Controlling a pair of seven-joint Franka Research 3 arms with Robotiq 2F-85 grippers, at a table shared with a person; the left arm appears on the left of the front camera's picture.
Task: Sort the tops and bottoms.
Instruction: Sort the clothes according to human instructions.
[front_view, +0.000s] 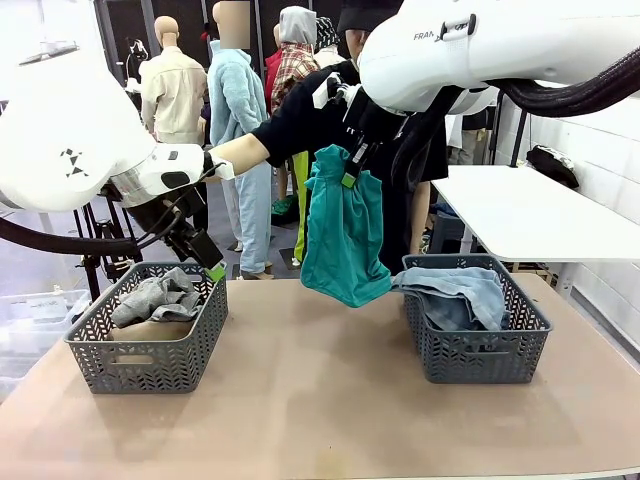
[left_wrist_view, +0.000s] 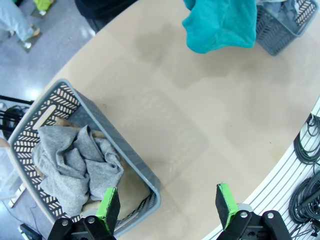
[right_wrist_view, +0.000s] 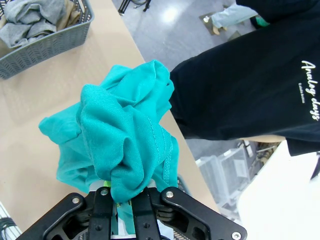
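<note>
A teal-green tee (front_view: 342, 238) hangs above the table's middle, bunched at its top in my right gripper (front_view: 350, 170), which is shut on it. The right wrist view has the same tee (right_wrist_view: 122, 142) gathered between the jaws of that gripper (right_wrist_view: 127, 200). A heather-grey tee (front_view: 160, 296) lies in the left basket (front_view: 130, 362) on top of tan fabric (front_view: 150, 330). My left gripper (left_wrist_view: 167, 206) stands open over that basket's near corner (left_wrist_view: 150, 185), holding nothing. The light blue denim bottoms (front_view: 460, 295) drape over the right basket (front_view: 480, 355).
A person in a black tee (right_wrist_view: 260, 85) stands at the far side of the table, right behind the hanging tee. A white table (front_view: 540, 210) stands at the back right. Bare tabletop (front_view: 320, 400) lies between the two baskets.
</note>
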